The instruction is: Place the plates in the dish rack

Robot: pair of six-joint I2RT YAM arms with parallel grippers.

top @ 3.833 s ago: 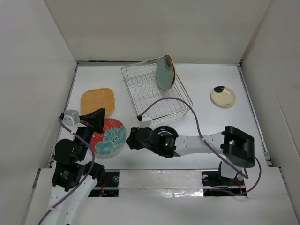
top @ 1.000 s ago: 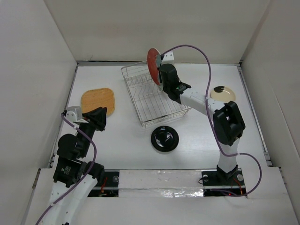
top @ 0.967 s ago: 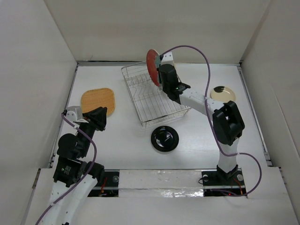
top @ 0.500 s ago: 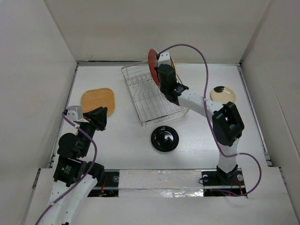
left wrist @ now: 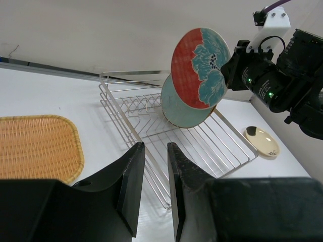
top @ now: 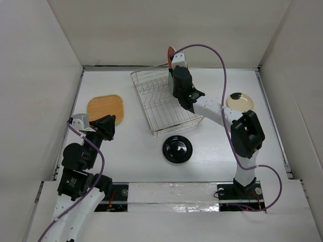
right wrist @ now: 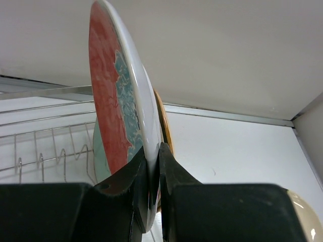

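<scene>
My right gripper point(top: 174, 64) point(right wrist: 153, 149) is shut on the rim of the red plate with the teal flower point(top: 170, 51) point(right wrist: 108, 116) point(left wrist: 199, 68). It holds the plate upright above the far end of the silver wire dish rack point(top: 164, 108) point(left wrist: 222, 143). The pale green plate point(left wrist: 176, 111) point(right wrist: 99, 151) stands in the rack just below and behind it. The glossy black plate point(top: 177, 148), the small cream plate point(top: 239, 102) point(left wrist: 261, 141) and the orange-tan woven plate point(top: 105, 108) point(left wrist: 35, 146) lie on the table. My left gripper point(top: 107, 126) point(left wrist: 155, 146) is open and empty.
White walls enclose the table on three sides. The right arm stretches from its base point(top: 242, 186) across the rack's right side, its purple cable point(top: 222, 75) looping above. The left arm stays at the near left, beside the woven plate.
The right gripper took the red plate from the near left of the table and carried it over the rack's far end. In the last second it shifted right and turned edge-on. Left arm unmoved.
</scene>
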